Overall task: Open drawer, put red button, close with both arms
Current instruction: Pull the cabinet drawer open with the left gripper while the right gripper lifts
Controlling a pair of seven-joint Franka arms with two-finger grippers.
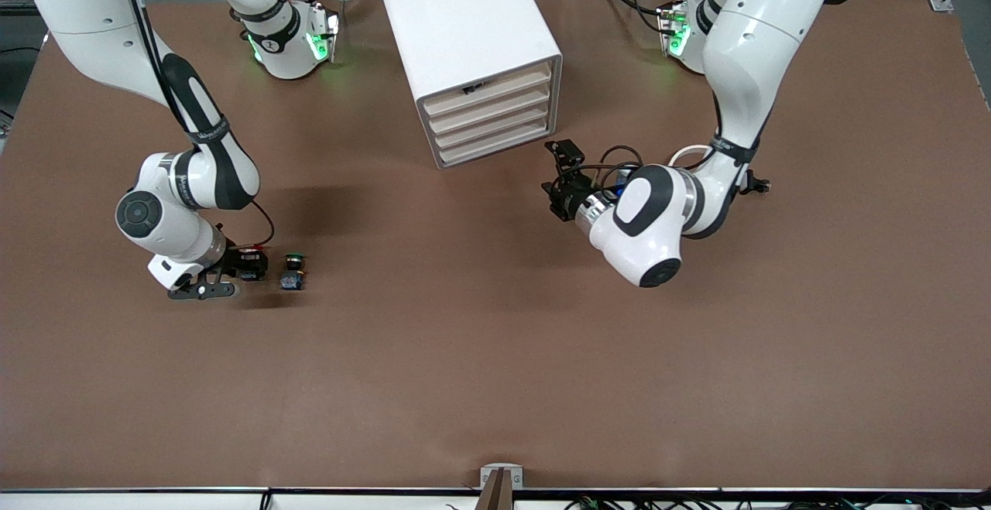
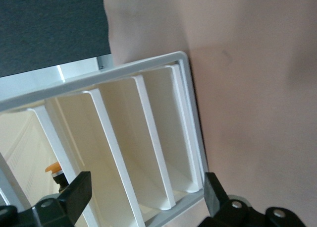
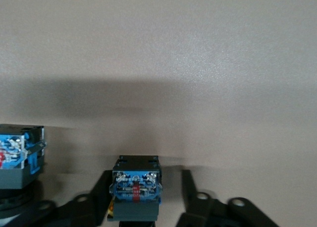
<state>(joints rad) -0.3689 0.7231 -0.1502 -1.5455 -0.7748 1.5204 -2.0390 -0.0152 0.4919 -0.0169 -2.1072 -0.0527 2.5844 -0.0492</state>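
The white cabinet (image 1: 464,22) shows four cream slat-front drawers (image 1: 492,119), all shut. My left gripper (image 1: 556,179) is open and empty, just off the drawer fronts toward the left arm's end of the table. In the left wrist view its fingers (image 2: 79,192) stand wide apart before the slats (image 2: 148,138). The red button (image 1: 249,256) stands on the table toward the right arm's end. My right gripper (image 1: 241,266) is low and open around it. The right wrist view shows the button's blue-grey base (image 3: 134,192) between the fingers (image 3: 188,187), with a gap on one side.
A green-capped button (image 1: 294,261) stands right beside the red one, toward the cabinet's side; its base shows at the edge of the right wrist view (image 3: 17,157). A small orange thing (image 2: 52,167) shows between the slats. Brown table (image 1: 495,355).
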